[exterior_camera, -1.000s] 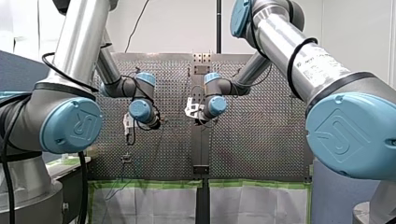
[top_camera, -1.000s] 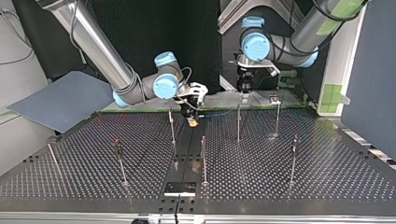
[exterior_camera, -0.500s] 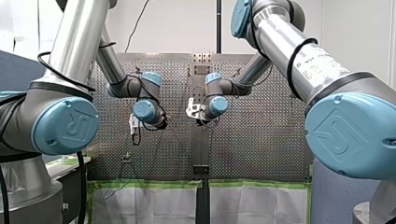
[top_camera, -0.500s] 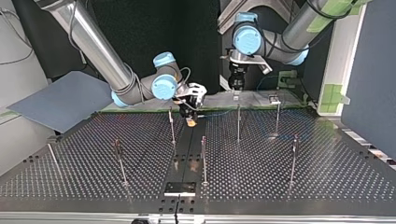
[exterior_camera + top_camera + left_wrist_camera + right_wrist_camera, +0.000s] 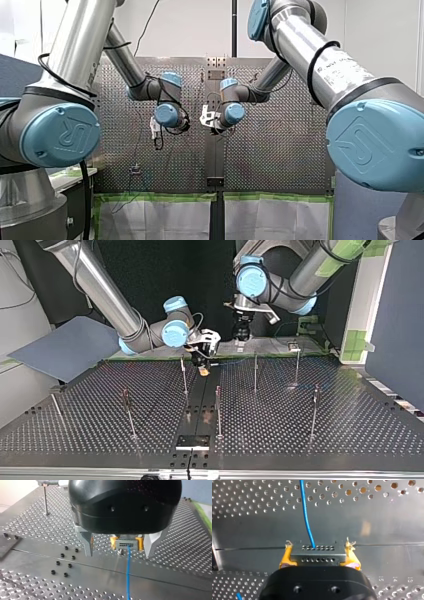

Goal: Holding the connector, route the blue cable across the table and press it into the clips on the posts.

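Routing looks barely begun: my right pincer [image 5: 318, 555] pinches the connector [image 5: 318, 558], my left pincer [image 5: 118, 554] hangs spread, blue cable [image 5: 307, 517] apparently unclipped.

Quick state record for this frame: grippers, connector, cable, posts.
right gripper: shut on connector, yellow pads at its sides
left gripper: open, metal fingers apart, nothing held
blue cable: leaves connector face, runs over table
posts: upright on table; clips too small to judge
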Robot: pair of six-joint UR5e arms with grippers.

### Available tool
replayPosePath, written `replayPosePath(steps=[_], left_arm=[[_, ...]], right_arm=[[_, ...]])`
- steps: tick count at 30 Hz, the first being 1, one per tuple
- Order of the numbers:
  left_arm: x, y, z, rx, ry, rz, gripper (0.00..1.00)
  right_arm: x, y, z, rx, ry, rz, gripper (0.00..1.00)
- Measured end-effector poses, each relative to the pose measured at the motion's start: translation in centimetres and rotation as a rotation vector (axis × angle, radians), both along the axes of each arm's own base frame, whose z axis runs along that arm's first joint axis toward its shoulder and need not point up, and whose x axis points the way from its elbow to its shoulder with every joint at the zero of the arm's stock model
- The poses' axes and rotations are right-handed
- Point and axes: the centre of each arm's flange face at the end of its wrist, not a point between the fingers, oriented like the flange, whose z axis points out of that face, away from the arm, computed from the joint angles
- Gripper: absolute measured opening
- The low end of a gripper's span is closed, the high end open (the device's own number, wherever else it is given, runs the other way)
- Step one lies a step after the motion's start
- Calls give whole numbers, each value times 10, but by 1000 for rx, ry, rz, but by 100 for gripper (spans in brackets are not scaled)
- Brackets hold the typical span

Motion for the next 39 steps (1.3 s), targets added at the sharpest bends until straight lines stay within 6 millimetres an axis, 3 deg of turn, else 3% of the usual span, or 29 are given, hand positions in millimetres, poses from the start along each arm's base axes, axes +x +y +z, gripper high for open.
replayPosePath(steps=[7,23,29,34,36,39], left_arm=[[21,-8,-5,5,21,24,100],[66,-20,-36,12,48,45,100],[85,-23,-28,3,32,53,100],[87,-21,-26,10,45,61,100],[87,-20,-27,15,53,64,81],[86,-20,-27,24,57,74,75]], right_arm=[[-2,-2,0,0,0,-3,0],[-6,-7,0,-2,1,-10,0],[-6,-7,0,-2,1,-10,0],[-6,-7,0,-2,0,-10,0],[-5,-7,0,-3,-1,-10,0],[-5,-7,1,-4,-1,-11,0]])
